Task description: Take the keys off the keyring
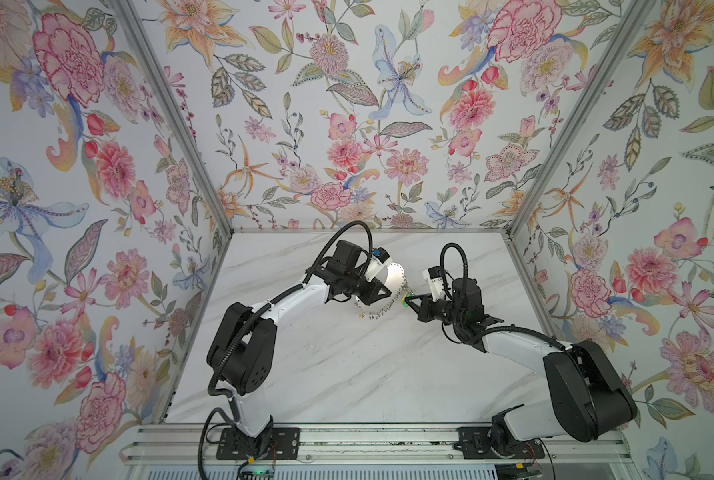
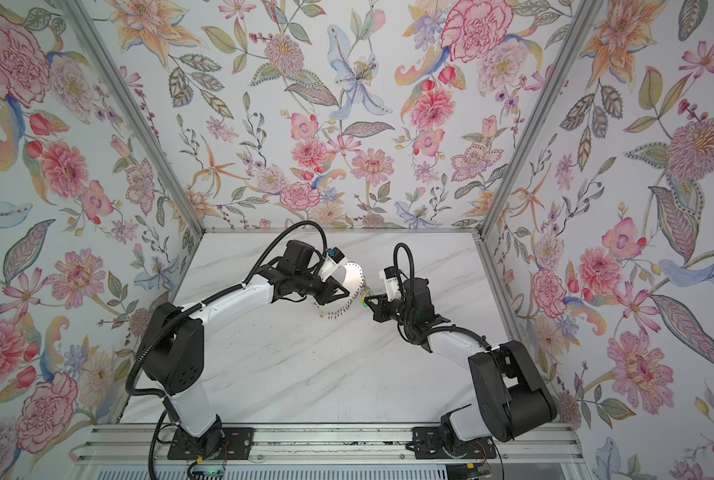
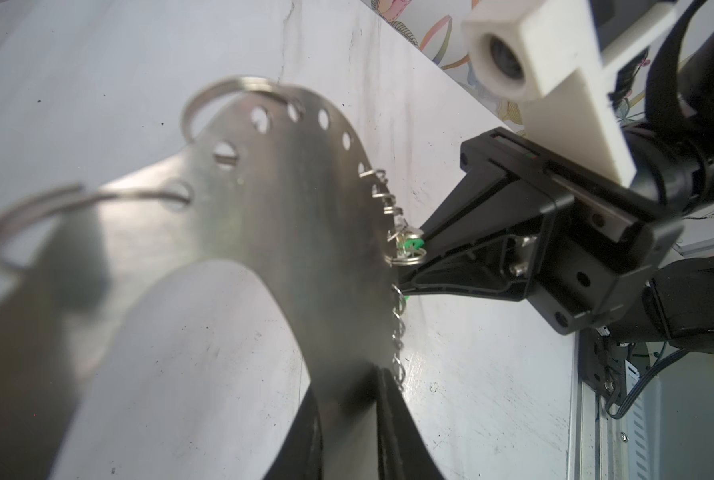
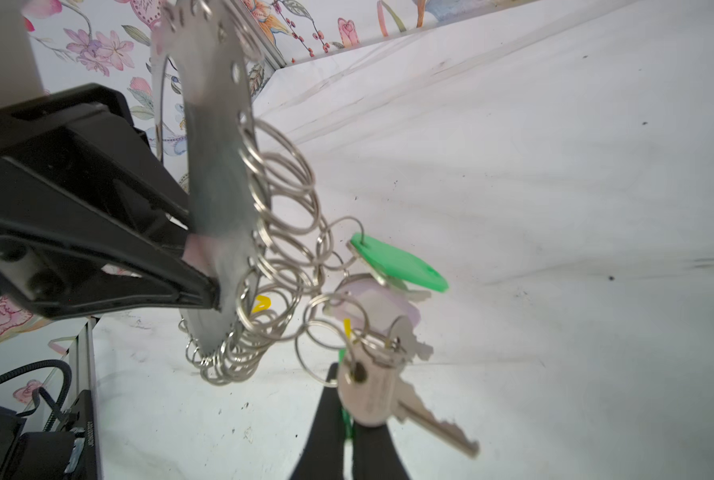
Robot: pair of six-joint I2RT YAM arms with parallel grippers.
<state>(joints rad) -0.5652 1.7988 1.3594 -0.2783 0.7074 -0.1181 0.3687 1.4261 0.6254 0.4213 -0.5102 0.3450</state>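
Above the middle of the marble table [image 1: 347, 374], a little toward the back wall, the keyring [image 1: 393, 277] is held in the air between the two arms. The left claw [image 1: 382, 291] is clamped on the plate's flat face; in the left wrist view the crescent [image 3: 284, 208] runs down between that claw's two black fingers [image 3: 347, 399], and the right wrist view shows the same claw [image 4: 205, 286] biting the plate edge-on [image 4: 218, 174]. Both top views show this grip [image 2: 340, 291] on the plate [image 2: 353, 274].

Along the plate's outer edge a crowd of wire rings [image 4: 280, 199] stands out, and the keys [image 4: 371, 390] hang from them on the side facing the right arm. The right claw [image 4: 349, 415] is pressed together on that bunch (a thin sliver of green shows between its fingers), with a silver key head lying against one finger. A second green tag [image 4: 396, 262] lies free just beyond, and a scrap of yellow tag [image 4: 261, 303] peeks through the rings. In both top views the right claw [image 1: 411, 300] meets the plate's rim [image 2: 367, 300].
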